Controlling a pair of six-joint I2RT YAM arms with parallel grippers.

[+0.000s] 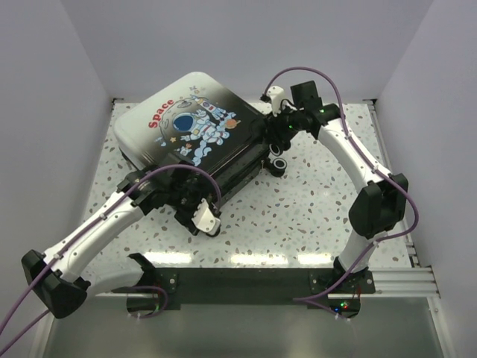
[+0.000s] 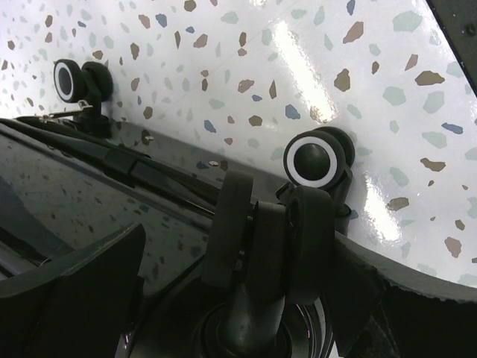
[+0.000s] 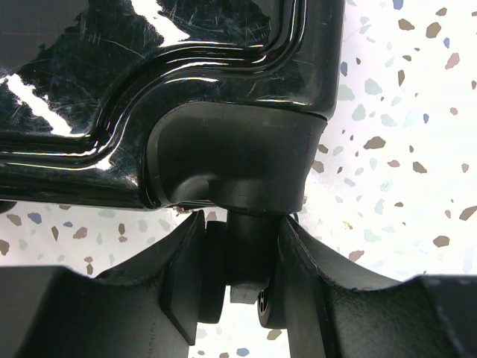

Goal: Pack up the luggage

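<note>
luggage (image 1: 197, 127) lying print-up, far-left on speckled table (image 1: 320, 216) | its near corner hiding under left arm (image 1: 112, 216) | left gripper (image 2: 242, 250) gaping, released, straddling near wheel (image 2: 298, 231) | right gripper (image 3: 242, 231) apparently clamping far wheel (image 3: 246, 257), contact sitting in shadow

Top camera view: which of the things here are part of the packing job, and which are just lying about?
Part of the job:
- luggage, astronaut print facing up
- right gripper, clamped on a wheel
- left gripper, open, straddling a caster

Just there:
- speckled table
- purple cables on the arms
- no loose items show beside the case
</note>
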